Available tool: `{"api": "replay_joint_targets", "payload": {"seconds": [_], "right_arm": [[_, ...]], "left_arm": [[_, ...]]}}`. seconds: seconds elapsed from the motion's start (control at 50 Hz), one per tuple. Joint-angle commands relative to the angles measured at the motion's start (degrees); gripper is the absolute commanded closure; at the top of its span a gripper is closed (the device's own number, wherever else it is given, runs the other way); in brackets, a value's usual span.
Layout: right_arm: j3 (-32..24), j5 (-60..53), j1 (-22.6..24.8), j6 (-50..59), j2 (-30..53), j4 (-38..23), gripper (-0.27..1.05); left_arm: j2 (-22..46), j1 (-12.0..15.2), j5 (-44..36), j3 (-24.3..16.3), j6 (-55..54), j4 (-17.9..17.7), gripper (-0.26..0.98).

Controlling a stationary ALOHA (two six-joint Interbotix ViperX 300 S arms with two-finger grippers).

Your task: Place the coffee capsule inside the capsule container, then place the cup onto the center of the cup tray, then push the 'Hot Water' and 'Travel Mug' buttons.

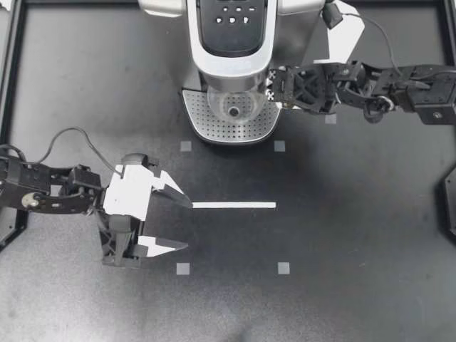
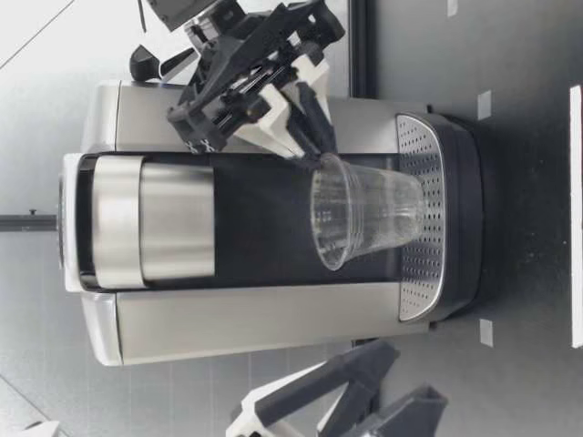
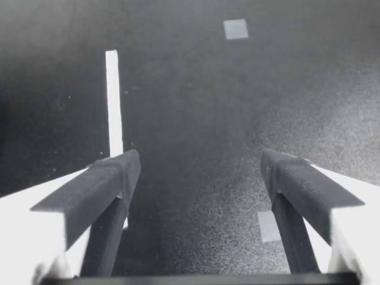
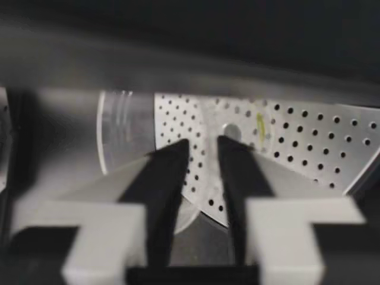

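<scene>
R end effector (image 1: 273,91) partly open and opening, releasing cup (image 1: 233,107) rim over cup tray (image 1: 203,122) | L end effector (image 1: 187,224) wide open, empty | risk: finger snags rim on release, tips cup

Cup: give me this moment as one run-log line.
cup: on cup tray | right gripper: at cup rim, grip unclear | left gripper: open, empty, above table

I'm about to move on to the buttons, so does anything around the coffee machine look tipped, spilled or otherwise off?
Nothing stands out. The clear cup stands upright on the perforated cup tray, roughly centred, with my right gripper at its rim. No spill or damage shows.
</scene>
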Motion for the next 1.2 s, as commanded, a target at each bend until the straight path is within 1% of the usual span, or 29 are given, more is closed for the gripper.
{"api": "replay_joint_targets", "payload": {"seconds": [0.0,0.12,0.28,0.5,0.58,0.66,0.76,0.88,0.98,1.1,1.18], "right_arm": [[-1.32,-0.26,-0.26,-0.09,-0.88,-0.18,0.34],[-1.05,-0.26,-0.26,-0.09,-1.41,-0.18,0.33],[0.70,-0.26,-0.26,-0.09,-3.43,-0.18,0.33],[5.62,-0.62,-0.26,-0.18,-8.88,-0.18,0.34],[7.12,-0.53,-0.26,-0.44,-10.99,-1.32,0.34],[8.79,-0.62,-0.26,-0.44,-13.27,-5.19,0.33],[10.72,-0.88,0.26,-0.70,-16.44,-12.22,0.33],[12.57,-2.46,2.81,-0.70,-20.21,-23.82,0.34],[13.36,-4.31,5.45,-0.70,-22.15,-32.87,0.34],[13.71,-7.21,8.17,-0.70,-23.91,-42.28,0.34],[13.62,-8.09,9.76,-0.62,-24.96,-46.32,0.34]], "left_arm": [[-1.41,-0.09,-0.44,-0.62,0.00,0.09,-0.01],[-1.41,-0.09,-0.44,-0.53,-0.18,0.09,-0.01],[-1.41,-0.09,-0.44,-0.62,-0.53,0.00,-0.01],[-1.49,-0.09,-0.79,-0.88,-0.26,0.09,-0.01],[-1.58,-0.09,-1.67,-0.79,-0.26,0.09,-0.01],[-1.58,-0.09,-2.81,-0.62,-0.44,0.00,-0.01],[-1.67,-0.09,-4.31,-0.26,-0.97,0.09,-0.01],[-1.67,-0.09,-6.42,-0.18,-1.58,-0.09,-0.01],[-1.67,-0.09,-7.73,-0.88,-1.67,-0.09,-0.01],[-1.67,-0.09,-8.70,-1.76,-1.85,-0.09,-0.01],[-1.67,-0.09,-8.70,-2.37,-2.20,-0.26,-0.01]]}}
